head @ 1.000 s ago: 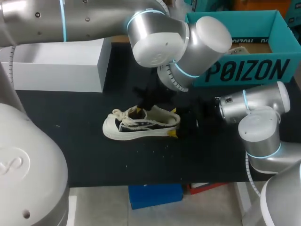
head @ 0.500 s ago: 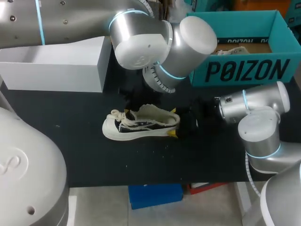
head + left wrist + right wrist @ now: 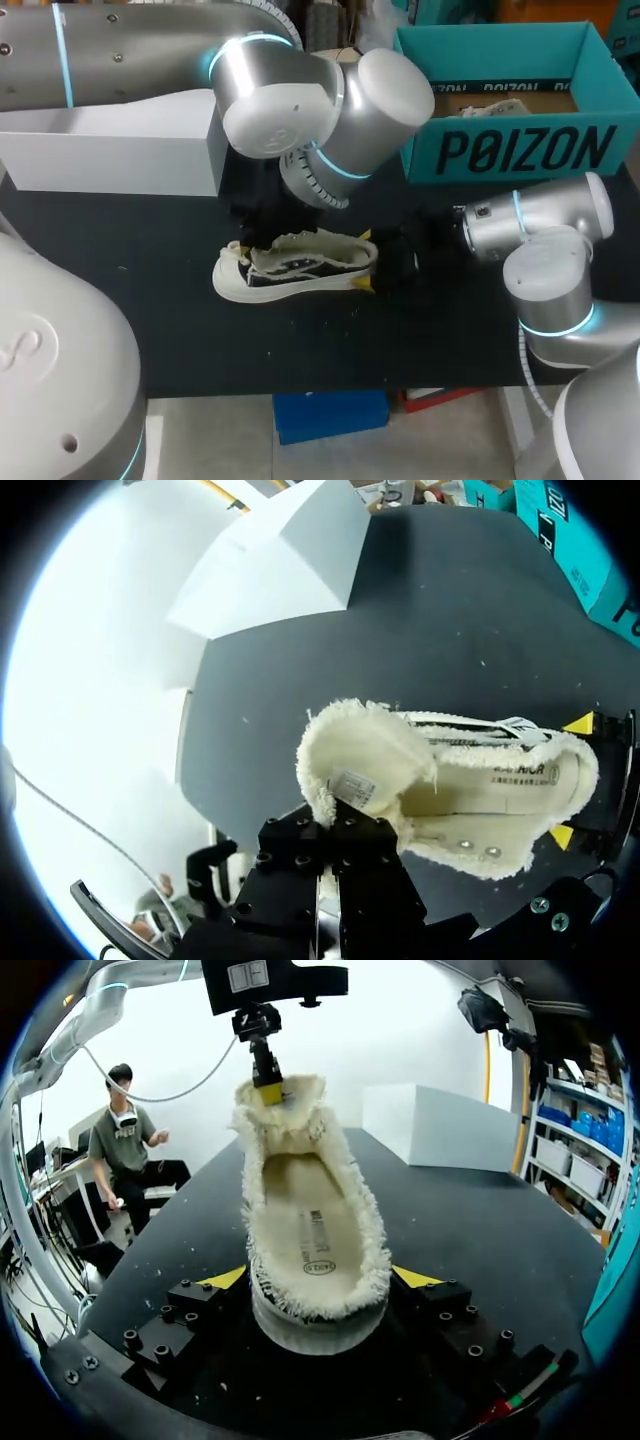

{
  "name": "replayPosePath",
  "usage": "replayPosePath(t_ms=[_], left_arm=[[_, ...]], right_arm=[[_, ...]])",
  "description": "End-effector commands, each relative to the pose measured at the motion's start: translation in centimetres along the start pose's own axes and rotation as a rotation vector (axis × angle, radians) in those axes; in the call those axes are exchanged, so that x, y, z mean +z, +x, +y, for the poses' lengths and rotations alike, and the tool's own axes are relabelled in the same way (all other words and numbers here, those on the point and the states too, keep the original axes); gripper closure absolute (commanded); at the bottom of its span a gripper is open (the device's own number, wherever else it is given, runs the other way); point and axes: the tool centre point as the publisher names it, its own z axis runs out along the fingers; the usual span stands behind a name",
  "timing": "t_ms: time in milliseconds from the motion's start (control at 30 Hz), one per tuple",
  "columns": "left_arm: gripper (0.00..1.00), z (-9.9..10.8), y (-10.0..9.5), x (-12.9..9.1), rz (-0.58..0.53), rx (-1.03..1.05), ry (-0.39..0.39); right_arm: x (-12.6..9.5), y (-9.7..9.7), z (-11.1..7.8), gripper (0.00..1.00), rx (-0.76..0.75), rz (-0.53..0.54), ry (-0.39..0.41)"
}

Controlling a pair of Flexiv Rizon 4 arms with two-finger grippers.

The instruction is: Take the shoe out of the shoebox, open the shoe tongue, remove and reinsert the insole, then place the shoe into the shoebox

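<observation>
1. The cream low-top canvas sneaker with black side panels and frayed edges [image 3: 295,268] stands sole-down on the black table mat [image 3: 150,330]. It is outside the teal cardboard shoebox [image 3: 520,150], in front of it.
2. Your right gripper [image 3: 318,1295] has its fingers spread wide around the heel, one yellow tip pressed to each side. That reads as an anchor, so the shoe can't slide or tip under the pull.
3. Your left gripper [image 3: 268,1088] is pinched narrow on the end of the cream tongue [image 3: 365,765], folding it toward the toe. This opens the mouth and exposes the pale printed insole [image 3: 315,1225], which lies flat inside.
4. My read: the tongue step is about done and the insole pull is next.
5. A white rectangular box [image 3: 120,140] sits beyond the toe, apart from the shoe.
6. Hard to see:
   - The head view buries the left gripper under that arm's wrist.
   - Its yellow tips don't show in its own view.
   - In both wrist views the tongue covers the toe and most of the laces.
   - There is something pale inside the shoebox; can't tell what.
</observation>
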Motion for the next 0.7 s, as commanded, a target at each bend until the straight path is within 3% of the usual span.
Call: replayPosePath(t_ms=[33, 67, 133, 700], left_arm=[[1.00, 0.3, -1.1, 0.6, 0.008, -0.004, -0.001], [0.97, 0.3, -1.2, 0.6, 0.010, -0.005, -0.003], [0.00, 0.3, -1.3, 0.7, 0.019, -0.009, -0.004], [0.00, -0.3, -4.1, 0.7, 0.028, -0.083, 0.030]], right_arm=[[-0.1, -0.2, -0.5, 1.00, 0.003, -0.003, 0.003], [-0.1, -0.2, -0.5, 1.00, 0.003, -0.003, 0.003], [-0.1, -0.2, -0.5, 1.00, 0.003, -0.003, 0.003], [-0.1, -0.2, -0.5, 1.00, 0.003, -0.003, 0.003]])
